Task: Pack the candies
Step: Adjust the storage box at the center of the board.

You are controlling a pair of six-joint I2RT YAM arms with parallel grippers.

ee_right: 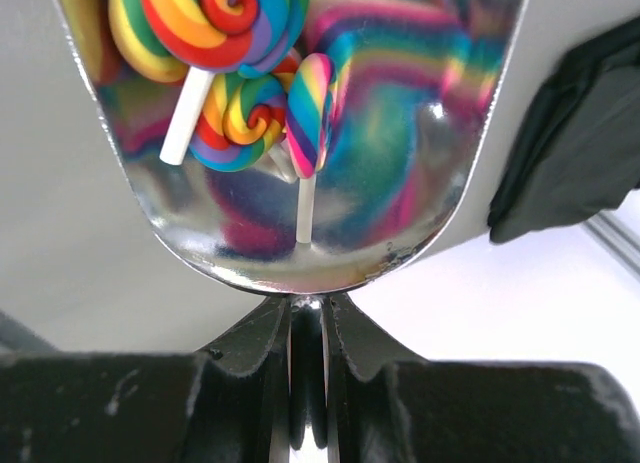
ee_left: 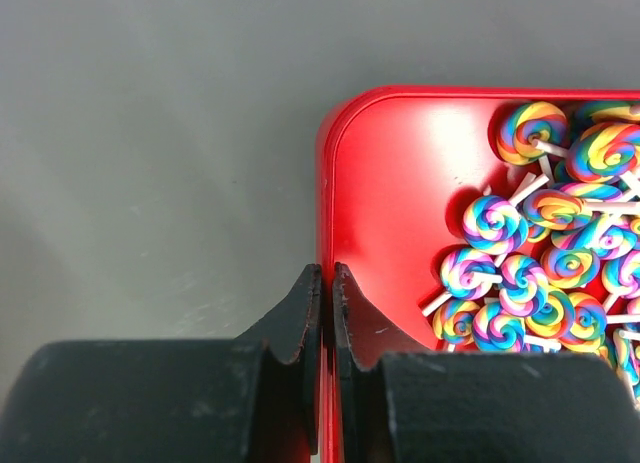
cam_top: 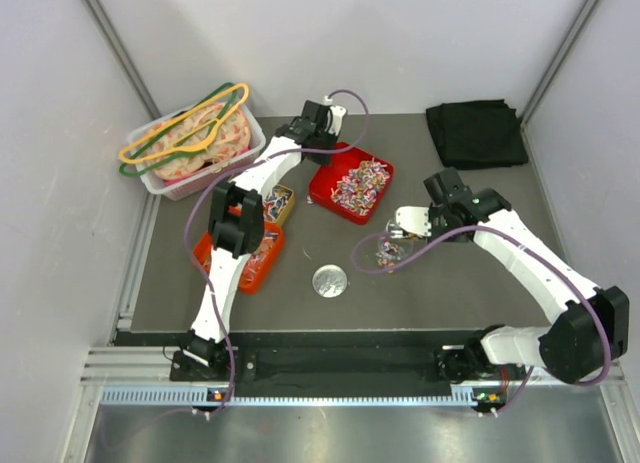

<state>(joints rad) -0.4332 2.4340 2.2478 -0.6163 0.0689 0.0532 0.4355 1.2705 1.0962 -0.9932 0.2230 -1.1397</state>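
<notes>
Left gripper [ee_left: 327, 283]: fingers clenched on the left rim of the red tray [ee_left: 400, 153], one finger outside the wall and one inside. The candies [ee_left: 520, 273], rainbow swirl lollipops on white sticks, lay heaped in the tray ahead and to the right of the inner finger, not touching it. The tray corner just ahead of the fingertips was bare red.

Right gripper [ee_right: 308, 308]: fingers clamped on the rear edge of a clear jar, which extended straight ahead of the fingertips. A few candies sat in the jar, ahead and to the left of the fingers. A black cloth [ee_right: 560, 133] lay off to their right.

Top view: the candies by the right gripper lay inside the jar.
</notes>
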